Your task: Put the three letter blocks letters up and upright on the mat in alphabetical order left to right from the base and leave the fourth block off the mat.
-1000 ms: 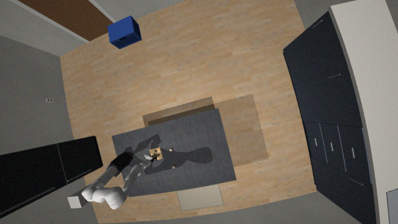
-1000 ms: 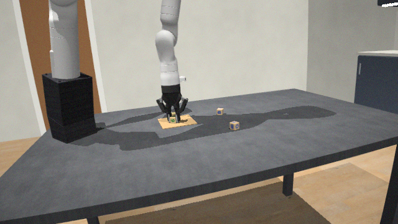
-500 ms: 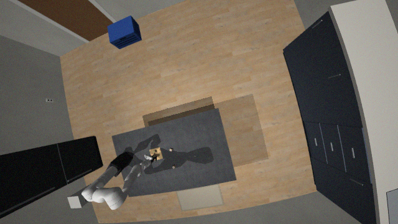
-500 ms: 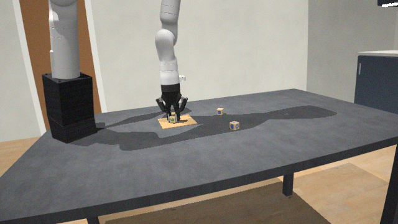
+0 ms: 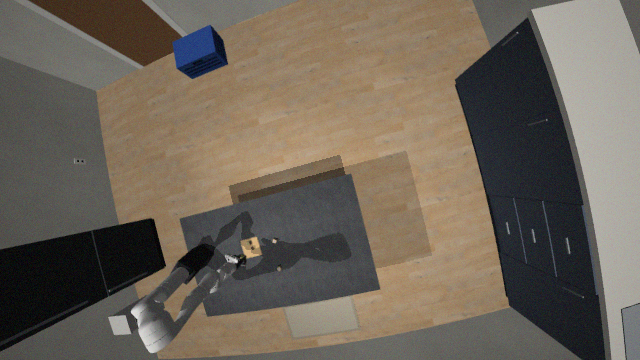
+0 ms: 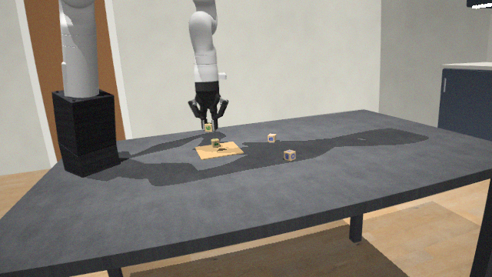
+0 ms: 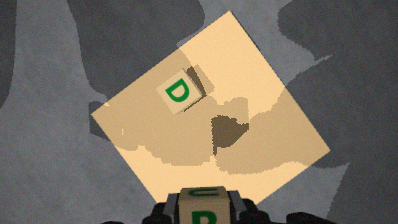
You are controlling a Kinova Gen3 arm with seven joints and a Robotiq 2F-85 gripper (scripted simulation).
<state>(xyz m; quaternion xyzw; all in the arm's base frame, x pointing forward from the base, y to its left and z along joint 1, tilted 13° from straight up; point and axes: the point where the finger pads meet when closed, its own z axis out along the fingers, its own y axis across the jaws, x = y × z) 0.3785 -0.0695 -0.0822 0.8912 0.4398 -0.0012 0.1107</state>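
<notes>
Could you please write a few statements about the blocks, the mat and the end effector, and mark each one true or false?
1. The end effector holds a block. True.
2. The block with a green D on top lies off the mat. False: it sits on the mat.
3. Two blocks with blue markings rest on the table, off the mat. True.
4. Three blocks already stand in a row on the mat. False: only the D block rests there.
5. The held block is pressed against the D block. False: there is a gap between them.

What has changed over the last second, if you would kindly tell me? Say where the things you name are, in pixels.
The pincer point(image 5: 242, 260) point(image 6: 209, 128) point(image 7: 203, 208) has risen from low over the mat point(image 5: 256, 254) point(image 6: 231, 148) point(image 7: 280, 115), drawing slightly towards the base, and now holds a block point(image 6: 207, 128) point(image 7: 204, 204) aloft. I can't tell when it gripped. The mat, near block point(image 5: 279, 268) point(image 6: 290, 155) and far block point(image 5: 275, 241) point(image 6: 271, 138) stayed put.
</notes>
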